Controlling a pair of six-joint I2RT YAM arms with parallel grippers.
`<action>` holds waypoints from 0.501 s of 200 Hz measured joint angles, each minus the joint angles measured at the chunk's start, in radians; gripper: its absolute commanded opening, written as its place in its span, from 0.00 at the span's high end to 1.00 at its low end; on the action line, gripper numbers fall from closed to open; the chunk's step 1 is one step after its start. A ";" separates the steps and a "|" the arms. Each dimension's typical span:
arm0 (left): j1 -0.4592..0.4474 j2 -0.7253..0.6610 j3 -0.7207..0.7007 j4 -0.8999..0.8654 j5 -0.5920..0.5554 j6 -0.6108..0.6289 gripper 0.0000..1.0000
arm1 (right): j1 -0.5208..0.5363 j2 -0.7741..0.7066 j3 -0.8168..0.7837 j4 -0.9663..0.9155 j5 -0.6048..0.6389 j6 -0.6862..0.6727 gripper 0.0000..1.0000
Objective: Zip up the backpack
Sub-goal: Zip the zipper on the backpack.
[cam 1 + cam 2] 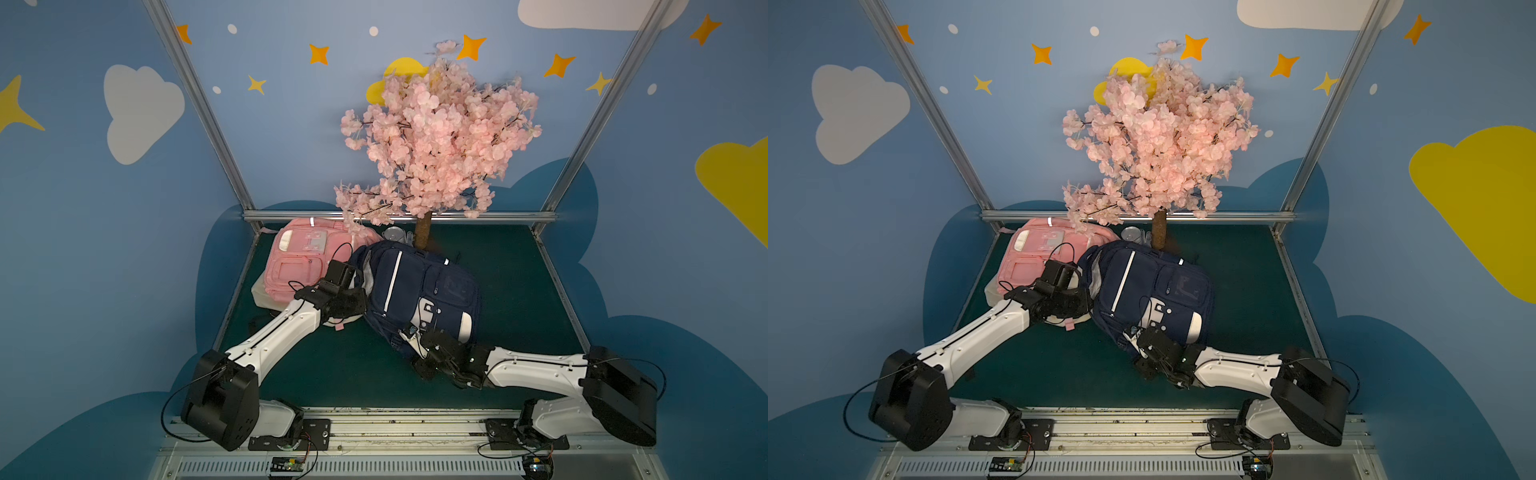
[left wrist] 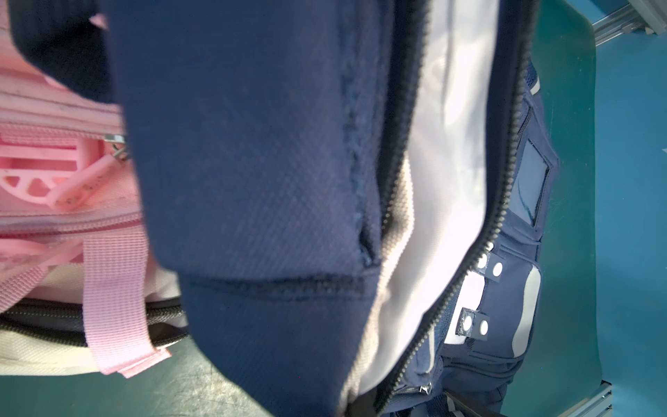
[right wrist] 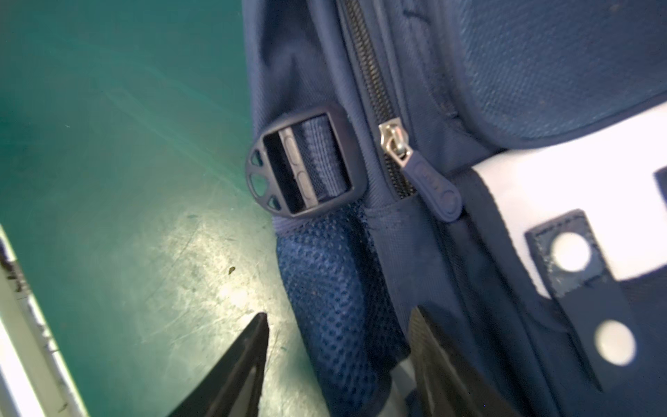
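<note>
The left gripper [image 1: 360, 293] sits closed at the left edge of the navy fabric backpack [image 1: 419, 286]. The right gripper [image 3: 341, 314] gapes wide near the silver zipper slider [image 3: 393, 139].

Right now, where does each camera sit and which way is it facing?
Top views: overhead, looking down on navy backpack and pink backpack; left arm, right arm show.
Left wrist: close against the backpack's open zipper; no end effector visible.
Right wrist: past the open right end effector toward the zipper pull.
Shared: all show the navy backpack.
</note>
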 measured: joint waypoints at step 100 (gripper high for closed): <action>0.046 -0.004 0.008 -0.004 0.011 0.008 0.62 | 0.044 0.130 0.161 -0.110 0.221 0.014 1.00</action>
